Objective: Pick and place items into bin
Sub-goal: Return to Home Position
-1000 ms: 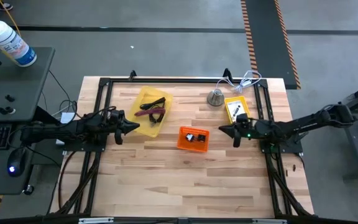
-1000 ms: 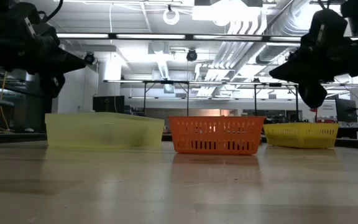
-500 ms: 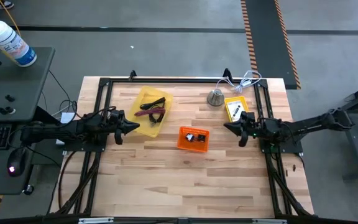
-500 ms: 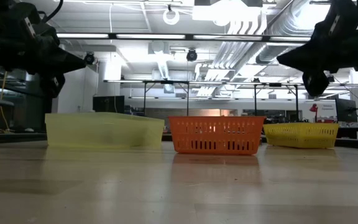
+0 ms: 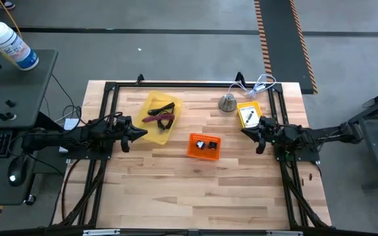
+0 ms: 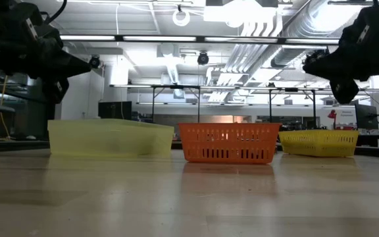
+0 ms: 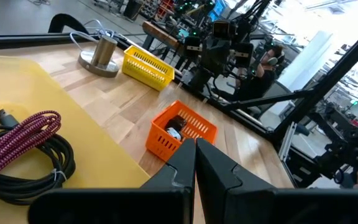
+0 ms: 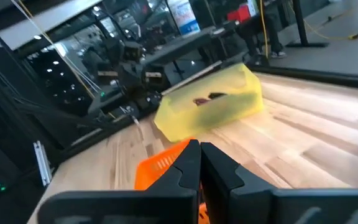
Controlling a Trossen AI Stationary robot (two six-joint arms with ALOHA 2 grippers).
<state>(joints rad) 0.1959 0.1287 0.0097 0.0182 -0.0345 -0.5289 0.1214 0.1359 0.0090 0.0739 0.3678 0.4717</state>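
The left gripper (image 5: 142, 133) is hanging at the near left edge of the light yellow bin (image 5: 155, 98), its jaws pressed together and gripping nothing. The right gripper (image 5: 245, 132) is hovering just beside the near edge of the yellow basket (image 5: 258, 110), its jaws likewise closed and empty. Between them the orange basket (image 5: 192, 149) is sitting alone, and the whole near half of the surface (image 5: 195, 196) is lying open. A black cable and a maroon braided cable (image 7: 17, 140) are lying coiled in the light yellow bin; a white card (image 5: 247, 117) is resting in the yellow basket. Small black-and-white pieces (image 5: 205, 145) are showing in the orange basket, too small to identify. The low view is hiding all contents behind the container walls.
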